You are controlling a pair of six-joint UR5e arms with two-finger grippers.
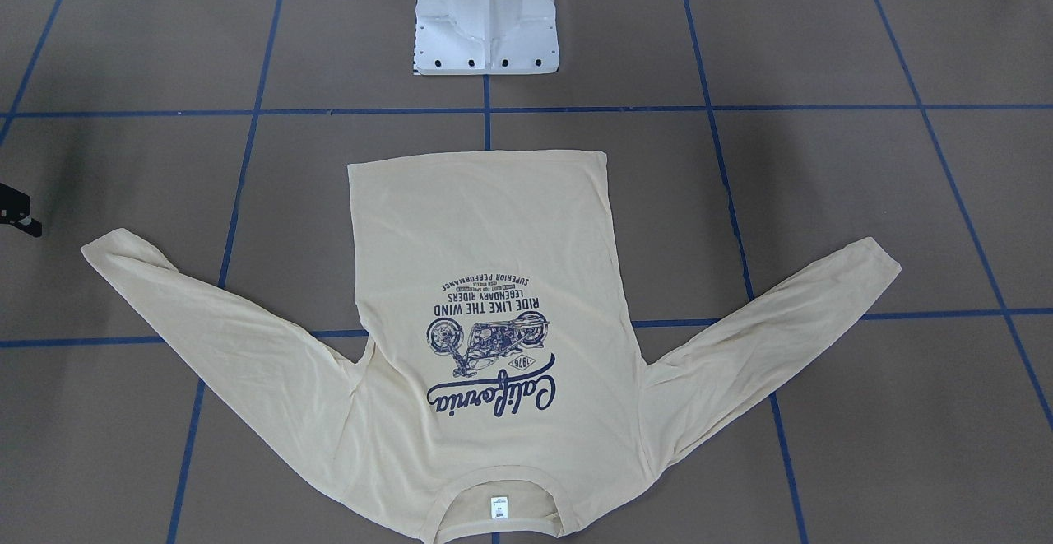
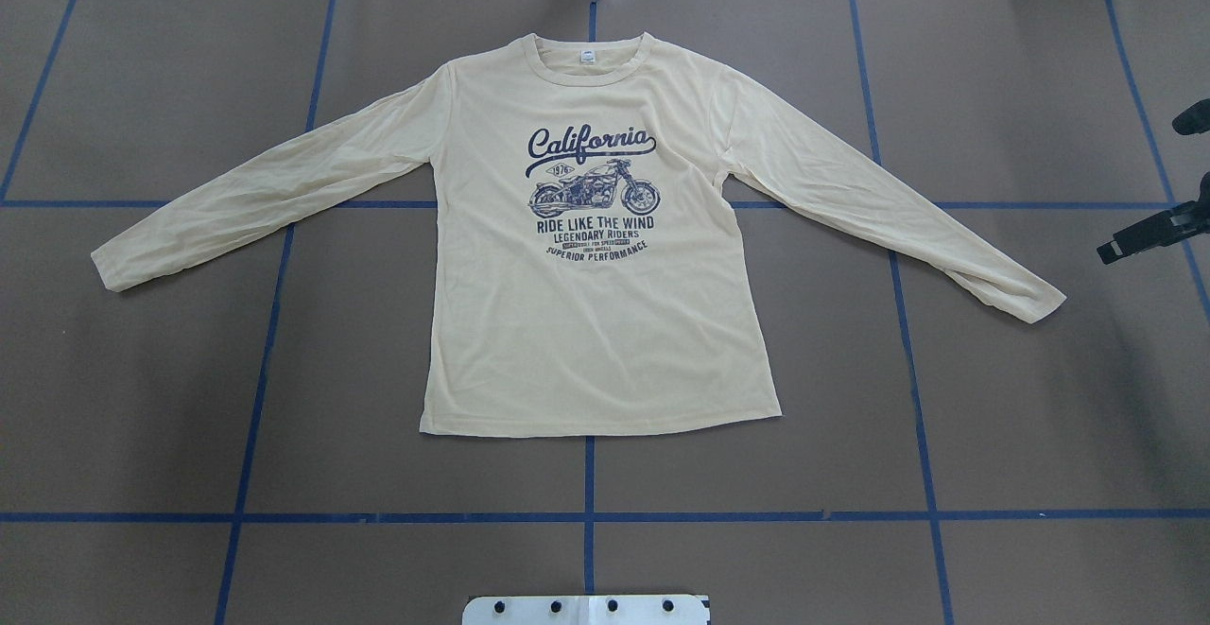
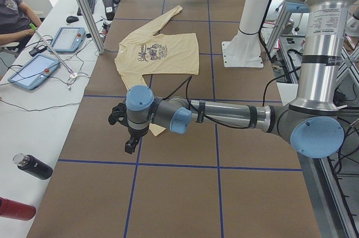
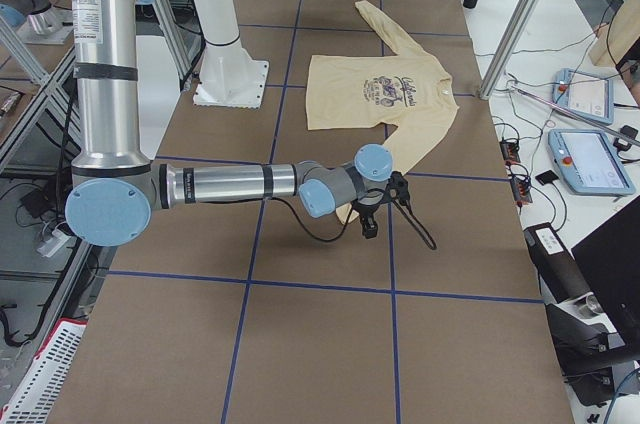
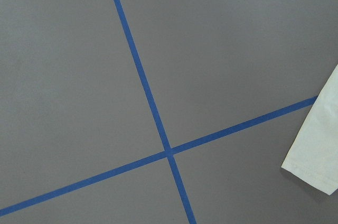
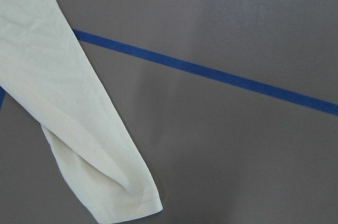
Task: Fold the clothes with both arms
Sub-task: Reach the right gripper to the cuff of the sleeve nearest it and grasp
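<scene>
The clothes are one pale cream-yellow long-sleeved T-shirt [image 2: 586,322] lying flat, print up, both sleeves spread, with its collar on the far side from the robot's base. In the exterior left view, my left gripper [image 3: 129,147] hangs just outside the left sleeve cuff [image 5: 317,150]. I cannot tell whether it is open or shut. My right gripper [image 4: 370,229] hovers off the right sleeve cuff [image 6: 121,197]. It shows only partly at the overhead view's right edge [image 2: 1106,251], and its state is unclear. Neither gripper touches the fabric.
The brown table carries a grid of blue tape [image 2: 588,516]. The white pedestal base [image 1: 485,25] stands behind the shirt's hem. Along the table's far side are aluminium posts [image 3: 84,8], tablets [image 3: 31,69], bottles [image 3: 33,166] and a seated person [image 3: 11,13].
</scene>
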